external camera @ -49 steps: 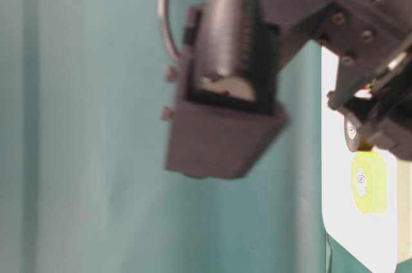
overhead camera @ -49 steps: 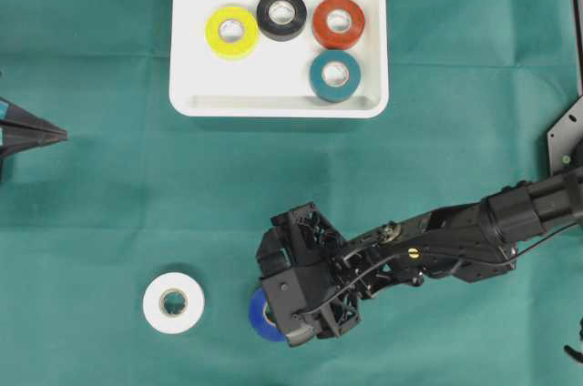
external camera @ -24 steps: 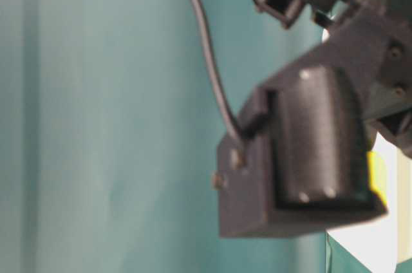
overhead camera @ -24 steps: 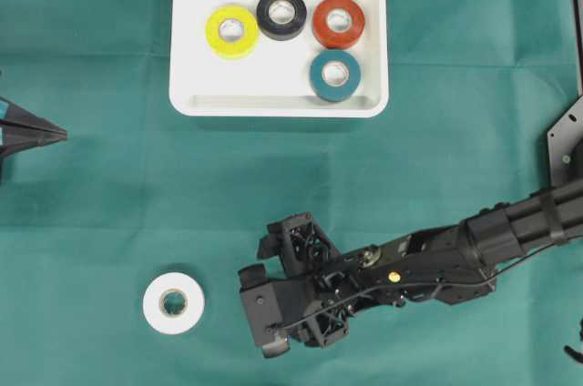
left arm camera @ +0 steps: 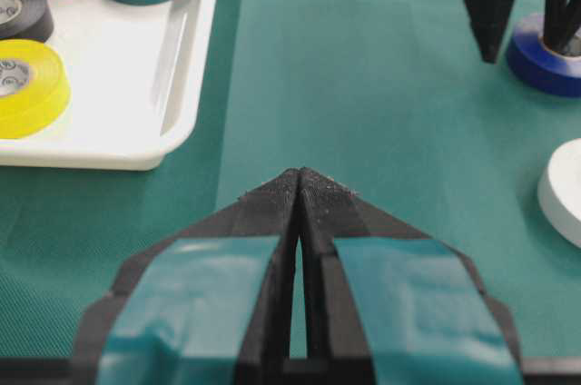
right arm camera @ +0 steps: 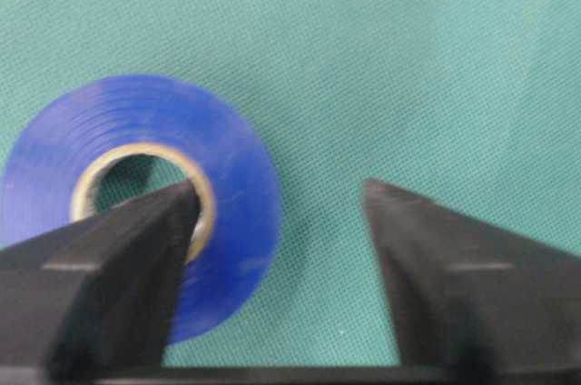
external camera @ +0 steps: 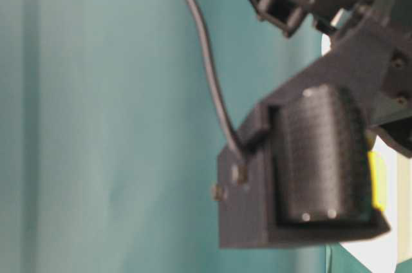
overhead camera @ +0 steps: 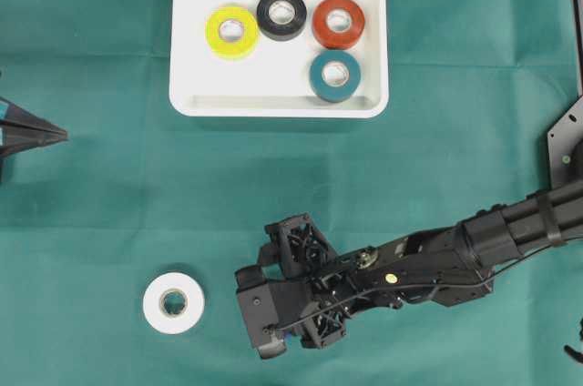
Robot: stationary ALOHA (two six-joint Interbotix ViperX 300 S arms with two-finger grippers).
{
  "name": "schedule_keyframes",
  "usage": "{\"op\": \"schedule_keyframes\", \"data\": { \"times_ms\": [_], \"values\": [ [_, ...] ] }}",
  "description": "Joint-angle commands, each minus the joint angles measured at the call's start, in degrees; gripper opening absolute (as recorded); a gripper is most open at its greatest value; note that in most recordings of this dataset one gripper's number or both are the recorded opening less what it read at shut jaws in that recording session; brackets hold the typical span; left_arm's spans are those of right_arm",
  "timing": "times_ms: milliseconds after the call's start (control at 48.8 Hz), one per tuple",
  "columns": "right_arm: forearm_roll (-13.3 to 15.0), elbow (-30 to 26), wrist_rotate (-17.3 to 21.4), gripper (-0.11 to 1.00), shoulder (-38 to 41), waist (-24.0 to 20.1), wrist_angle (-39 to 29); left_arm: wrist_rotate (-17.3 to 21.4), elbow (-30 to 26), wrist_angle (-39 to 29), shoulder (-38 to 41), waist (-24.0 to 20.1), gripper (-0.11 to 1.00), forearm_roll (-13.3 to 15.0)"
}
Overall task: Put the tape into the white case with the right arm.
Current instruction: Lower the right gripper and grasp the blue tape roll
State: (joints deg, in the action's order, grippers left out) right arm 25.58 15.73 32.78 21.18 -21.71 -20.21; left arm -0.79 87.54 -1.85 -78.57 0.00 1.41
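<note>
Overhead view, left to right. Far left edge, mid-height: left gripper (overhead camera: 36,134) parked, jaws pressed together, holding nothing, teal-marked fingers meeting at a point in its own wrist view. Lower left: white tape roll (overhead camera: 173,302) flat on green cloth (overhead camera: 109,204), untouched, well apart from everything. Upper centre: white case (overhead camera: 193,99) already holding four rolls: yellow tape (overhead camera: 231,31), black tape (overhead camera: 281,14), red tape (overhead camera: 338,22), teal tape (overhead camera: 334,75); bare floor left along the case's lower and left parts.

Lower centre: right gripper (right arm camera: 277,199) down at cloth level over blue tape roll (right arm camera: 136,194); roll almost hidden from above, only a blue sliver under the gripper housing. Right wrist view: one finger inside the roll's core, the other outside, a gap of cloth between that outer finger and the roll's rim. Jaws partway open, straddling the roll's wall, not yet pinching it. Blue roll flat on the cloth, not lifted. Right arm (overhead camera: 474,240) reaching in from the right edge.

Table-level view mostly blocked by blurred gripper housing; nothing useful.

Progress, judged: four rolls in, two out. Blue roll at grasp stage: closing, lift, carry to upper centre and release all left. White roll left after that.
</note>
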Motion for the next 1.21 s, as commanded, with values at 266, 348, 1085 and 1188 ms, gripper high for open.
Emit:
{"op": "schedule_keyframes", "data": {
  "times_ms": [266,348,1085,1188],
  "values": [
    [0.1,-1.4,-0.1,0.00,-1.2,0.2,0.2,-0.1,-0.6,0.3,0.4,-0.1,0.00,0.0],
    [0.1,-1.4,-0.1,0.00,-1.1,0.2,0.2,-0.1,-0.6,0.3,0.4,-0.1,0.00,0.0],
    [-0.4,-3.2,2.6,0.00,-8.7,0.2,-10.1,0.0,-0.6,0.3,0.4,-0.1,0.00,0.0],
    [-0.4,-3.2,2.8,0.00,-8.7,0.2,-10.5,-0.1,-0.7,0.2,0.4,-0.1,0.00,0.0]
  ]
}}
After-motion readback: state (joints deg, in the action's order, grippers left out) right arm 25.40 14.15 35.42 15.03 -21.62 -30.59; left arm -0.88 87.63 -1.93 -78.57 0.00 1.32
